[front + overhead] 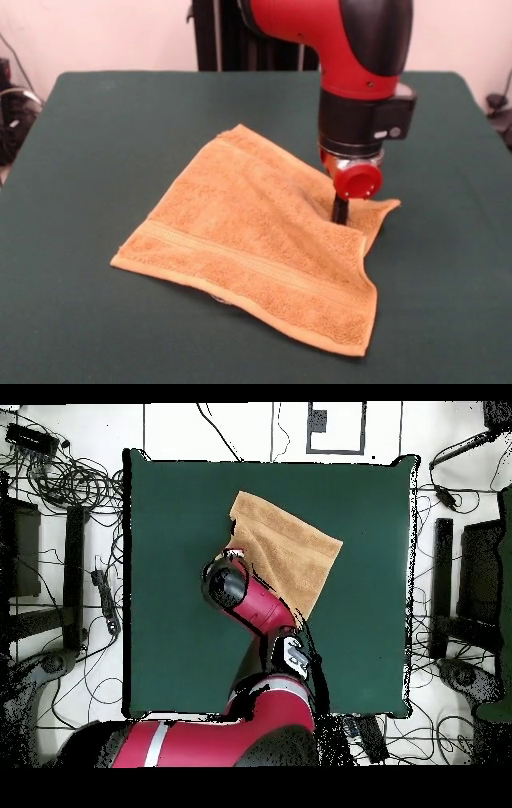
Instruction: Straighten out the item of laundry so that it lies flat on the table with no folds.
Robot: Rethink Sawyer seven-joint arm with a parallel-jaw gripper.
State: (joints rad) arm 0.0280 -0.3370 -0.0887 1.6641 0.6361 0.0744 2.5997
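The golden-orange towel (256, 232) lies mostly spread on the dark green table (104, 136), near the centre, with a woven band near its front edge. Its right corner by the gripper is bunched and folded, and a crease runs down the right edge. My gripper (340, 216) comes straight down onto that right corner and touches the cloth; its tip is hidden by the folded cloth. In the overhead view the towel (290, 544) lies in the table's (170, 514) upper middle, and the arm's wrist (227, 584) covers the gripper at the towel's lower left edge.
The black pedestal (232, 36) stands behind the table's far edge. Cables and equipment (60, 484) lie on the floor around the table. Bare green top surrounds the towel on all sides.
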